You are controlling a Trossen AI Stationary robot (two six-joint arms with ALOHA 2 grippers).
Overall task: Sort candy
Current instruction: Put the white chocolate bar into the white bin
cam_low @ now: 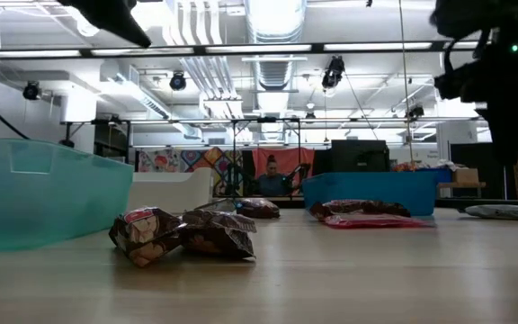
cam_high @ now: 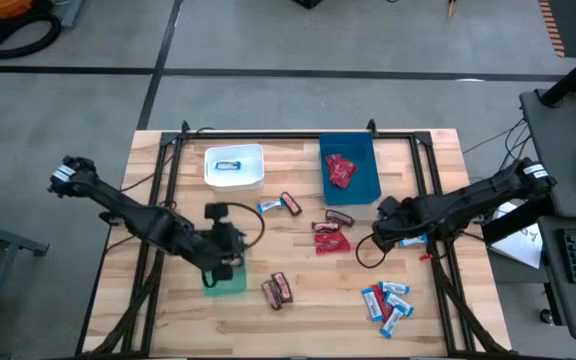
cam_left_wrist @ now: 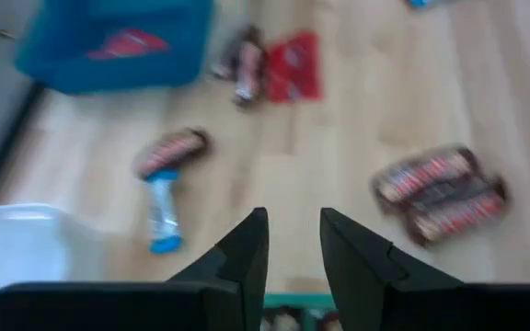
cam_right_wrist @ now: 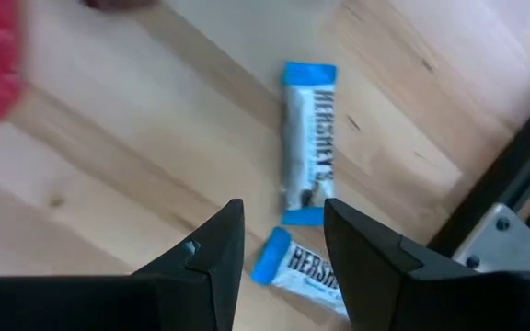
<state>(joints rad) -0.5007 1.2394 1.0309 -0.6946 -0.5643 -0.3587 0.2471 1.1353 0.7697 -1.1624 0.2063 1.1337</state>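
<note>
Wrapped sweets are lying scattered across the wooden table between both arms.

Nearest, blue-and-white mini bars are clustering at the front; the left gripper is hovering over the translucent green plastic bin, fingers apart and empty; the right gripper is hanging parted above one bar; farther, red crinkly packets are sitting in the blue bin.

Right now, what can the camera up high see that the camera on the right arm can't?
Only the high view shows the white bin, blue bin, green bin, the left gripper above it, and the dark brown bars. Only the right wrist view shows the writing on two blue-and-white bars lying just ahead of the right gripper, jaws open. Both show the wooden table and red packets.
</note>
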